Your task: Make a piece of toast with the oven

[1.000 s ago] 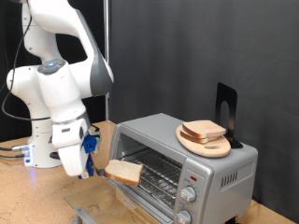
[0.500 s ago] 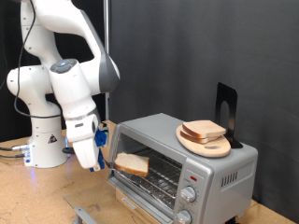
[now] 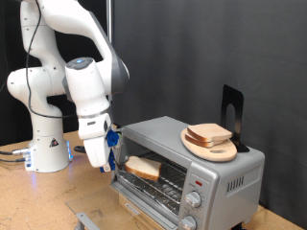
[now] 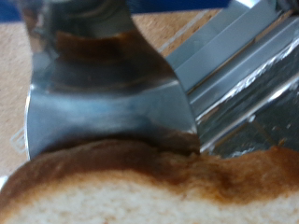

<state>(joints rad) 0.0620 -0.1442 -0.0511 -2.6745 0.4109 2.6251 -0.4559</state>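
Moved rightward from the left of the frame, my gripper (image 3: pixel 115 153) now carries the piece of toast (image 3: pixel 144 168) into the oven (image 3: pixel 192 163); jaws clamped on the spatula.

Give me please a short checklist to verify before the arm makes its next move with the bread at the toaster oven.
1. Oven door is down, opening free: ok.
2. Piece of toast is on the spatula held by the gripper: ok, the wrist view shows the metal spatula at the crust.
3. Slice has reached the opening, above the wire rack: ok; whether it rests on the rack: cannot tell.
4. Slice is level: not ok, it looks slightly tilted.
5. Wooden plate with the other two slices sits steady on the oven top, away from the arm: ok.
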